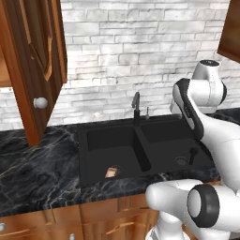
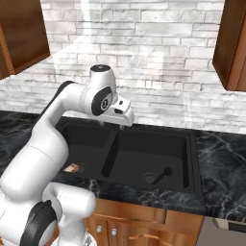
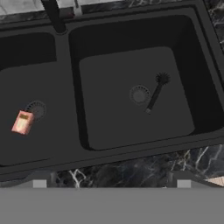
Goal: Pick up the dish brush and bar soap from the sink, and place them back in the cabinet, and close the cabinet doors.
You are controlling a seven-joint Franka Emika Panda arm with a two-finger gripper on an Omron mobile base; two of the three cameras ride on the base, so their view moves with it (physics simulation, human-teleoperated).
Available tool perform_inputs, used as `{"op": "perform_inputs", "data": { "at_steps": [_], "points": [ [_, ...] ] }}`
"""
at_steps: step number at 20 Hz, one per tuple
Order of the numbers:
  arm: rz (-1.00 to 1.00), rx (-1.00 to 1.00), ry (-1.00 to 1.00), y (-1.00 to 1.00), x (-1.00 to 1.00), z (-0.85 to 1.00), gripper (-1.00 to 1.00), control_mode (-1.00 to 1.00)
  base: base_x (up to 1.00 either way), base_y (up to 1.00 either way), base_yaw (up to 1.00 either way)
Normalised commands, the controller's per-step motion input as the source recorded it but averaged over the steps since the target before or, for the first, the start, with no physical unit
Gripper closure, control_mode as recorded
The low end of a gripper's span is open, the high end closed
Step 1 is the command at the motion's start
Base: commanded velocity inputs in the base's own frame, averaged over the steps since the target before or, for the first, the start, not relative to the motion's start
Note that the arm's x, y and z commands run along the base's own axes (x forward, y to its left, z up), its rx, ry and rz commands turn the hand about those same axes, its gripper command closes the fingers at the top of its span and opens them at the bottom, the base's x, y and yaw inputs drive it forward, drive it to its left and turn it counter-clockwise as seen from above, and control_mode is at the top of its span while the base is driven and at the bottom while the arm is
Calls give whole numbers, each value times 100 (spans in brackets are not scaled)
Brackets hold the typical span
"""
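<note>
Left base view: the bar soap [image 1: 111, 172] lies by the left drain of the sink [image 1: 89, 176], the dish brush [image 1: 192, 155] in the right basin. Right base view: the cabinet doors [image 2: 229, 43] apparently stand ajar, risking collision on lifting. Hand view: the gripper [image 3: 111, 183], spread wide and empty, hangs high above; the slim brush could slip a misaligned pinch.

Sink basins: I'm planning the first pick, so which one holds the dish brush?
The right basin: the dish brush lies beside its drain. The left basin holds the bar soap.
</note>
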Motion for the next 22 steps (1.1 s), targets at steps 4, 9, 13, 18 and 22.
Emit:
{"op": "perform_inputs", "data": {
  "at_steps": [4,9,13,18,22],
  "points": [
    [-13,0,0,-35,0,-10,-100,-100,0,0,0],
    [-13,0,0,-32,0,-11,-100,-100,0,0,0],
    [-12,0,0,-30,4,-15,-100,-100,0,0,0],
    [-7,0,0,-38,5,-29,-100,-100,0,0,0],
    [-6,0,-1,-30,20,-29,-100,-100,0,0,0]
  ]
}}
